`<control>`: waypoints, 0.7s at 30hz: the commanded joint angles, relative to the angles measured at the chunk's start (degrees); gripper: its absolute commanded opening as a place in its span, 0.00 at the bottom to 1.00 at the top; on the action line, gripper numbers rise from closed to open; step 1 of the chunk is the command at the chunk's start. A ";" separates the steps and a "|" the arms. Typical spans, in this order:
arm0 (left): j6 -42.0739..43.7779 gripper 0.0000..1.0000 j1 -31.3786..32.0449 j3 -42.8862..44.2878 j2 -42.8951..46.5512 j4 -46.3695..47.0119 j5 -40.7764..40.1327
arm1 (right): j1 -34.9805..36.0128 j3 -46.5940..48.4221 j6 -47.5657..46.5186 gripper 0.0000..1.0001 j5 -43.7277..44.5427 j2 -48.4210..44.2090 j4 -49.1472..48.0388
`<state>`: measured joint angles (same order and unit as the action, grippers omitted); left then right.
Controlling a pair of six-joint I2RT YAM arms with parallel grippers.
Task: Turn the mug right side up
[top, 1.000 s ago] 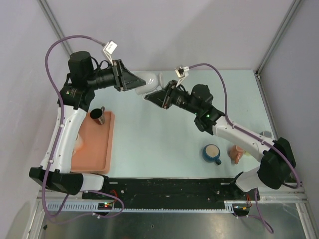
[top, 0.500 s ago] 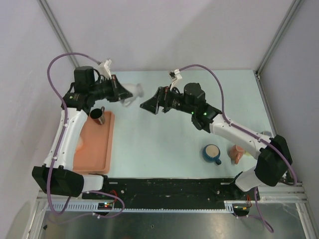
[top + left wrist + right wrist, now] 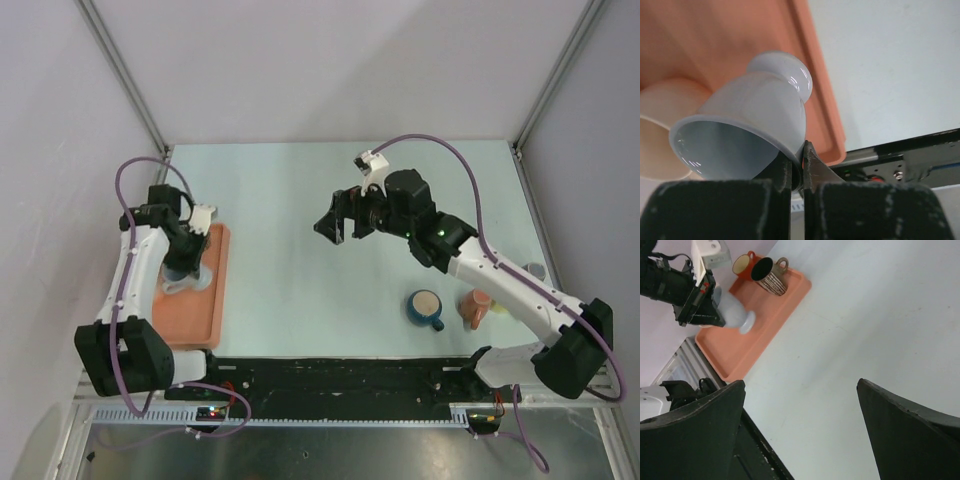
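The mug (image 3: pixel 752 112) is pale grey-white with a rounded foot. My left gripper (image 3: pixel 800 167) is shut on its rim, one finger inside and one outside. It hangs tilted just over the orange tray (image 3: pixel 740 30), foot toward the tray and mouth toward the wrist. From the right wrist view the mug (image 3: pixel 737 315) sticks out of the left gripper (image 3: pixel 715 315) above the tray's middle. In the top view the left gripper (image 3: pixel 183 265) is over the tray (image 3: pixel 205 320). My right gripper (image 3: pixel 800 382) is open and empty above the table, also seen as right gripper (image 3: pixel 335 222).
A red mug (image 3: pixel 742 264) and a brown striped mug (image 3: pixel 769 276) stand upright at the tray's far end. A cream cup (image 3: pixel 660 135) sits on the tray beside the held mug. A blue mug (image 3: pixel 425 308) and a pink mug (image 3: pixel 476 308) are near the right arm's base.
The right gripper opened, let go of the mug and drew back to the right. The left gripper closed on the rim and carried the mug from mid-air down over the tray.
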<state>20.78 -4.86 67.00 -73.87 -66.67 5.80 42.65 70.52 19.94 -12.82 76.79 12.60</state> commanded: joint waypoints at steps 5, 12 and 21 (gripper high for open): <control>8.91 0.00 -5.21 -3.97 -1.26 7.41 -5.24 | -0.35 0.76 -5.79 0.99 4.01 -3.89 0.08; 10.07 0.00 -5.34 -4.40 -6.88 13.27 -8.25 | -0.81 0.26 -6.32 0.99 6.38 -5.57 0.34; 10.26 0.00 -4.48 0.59 -14.64 14.81 -6.27 | -7.77 -0.04 -0.30 0.99 18.10 -8.13 14.74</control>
<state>28.58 -9.61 65.30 -86.08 -57.30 -0.69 37.63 70.50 17.12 -3.09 71.09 18.74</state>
